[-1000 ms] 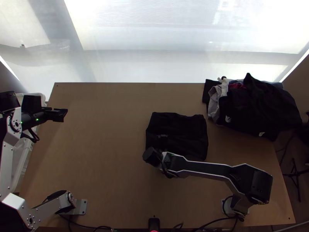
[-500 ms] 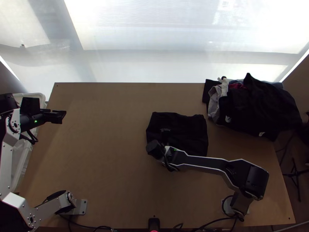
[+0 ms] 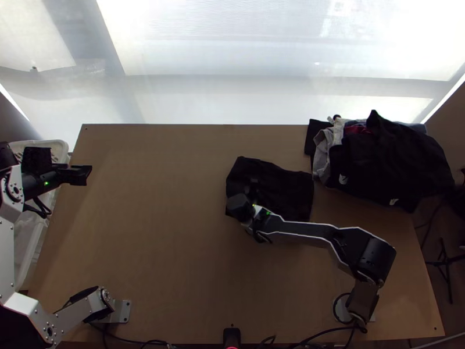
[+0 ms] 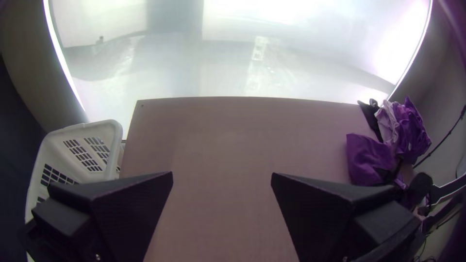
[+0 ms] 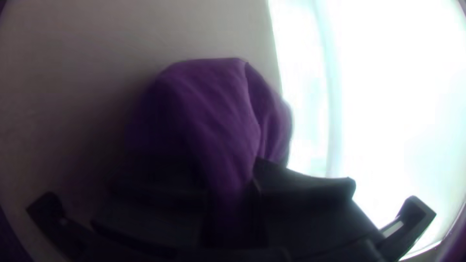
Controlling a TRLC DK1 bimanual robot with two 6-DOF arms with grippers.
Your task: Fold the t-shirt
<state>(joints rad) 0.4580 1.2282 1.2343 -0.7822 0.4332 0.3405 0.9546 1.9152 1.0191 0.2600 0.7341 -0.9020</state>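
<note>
R gripper jaws pinching tee — R cam, L gripper jaws spread — L cam

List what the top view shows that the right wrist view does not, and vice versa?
Top view: a heap of other clothes on the table's right side, the left pincer near the left edge, a white basket beyond that edge, and the left arm's base plate.

Right wrist view: a close look at the T-shirt pinched between the right pincer's fingers, with cloth bulging out above them.

Both: the T-shirt, the table and the bright background.
</note>
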